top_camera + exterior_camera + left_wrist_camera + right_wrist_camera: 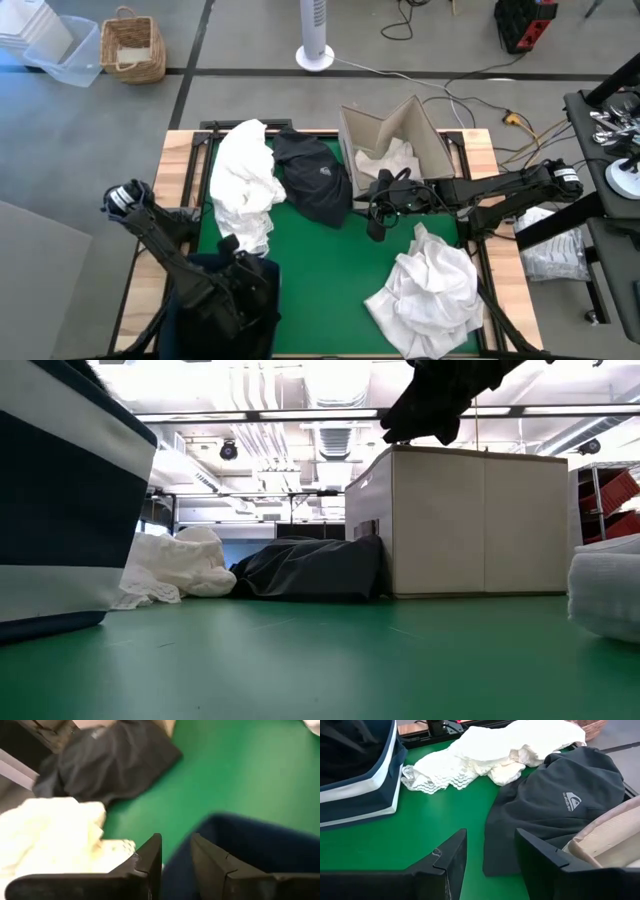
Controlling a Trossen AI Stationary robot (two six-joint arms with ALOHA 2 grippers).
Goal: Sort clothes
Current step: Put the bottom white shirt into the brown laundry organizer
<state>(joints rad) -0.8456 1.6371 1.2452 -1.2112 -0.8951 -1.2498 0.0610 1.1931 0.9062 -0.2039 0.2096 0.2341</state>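
The clothes lie in heaps on the green mat: a white heap (245, 185) at the far left, a navy garment with a small logo (315, 180) beside it, and a white heap (430, 290) at the near right. More white cloth (392, 160) lies inside the cardboard box (432, 140). My left gripper (176, 857) hangs over the far rim of the navy bin (225, 305), narrowly open with nothing between its fingers. My right gripper (490, 855) hovers open above the mat, near the box and the navy garment (555, 810), and holds nothing.
The navy bin (60, 510) with its white band stands at the near left. The cardboard box (470, 525) stands at the far right. Bare green mat (340, 270) lies between the heaps. Off the table are a wicker basket (132, 45) and a fan base (315, 55).
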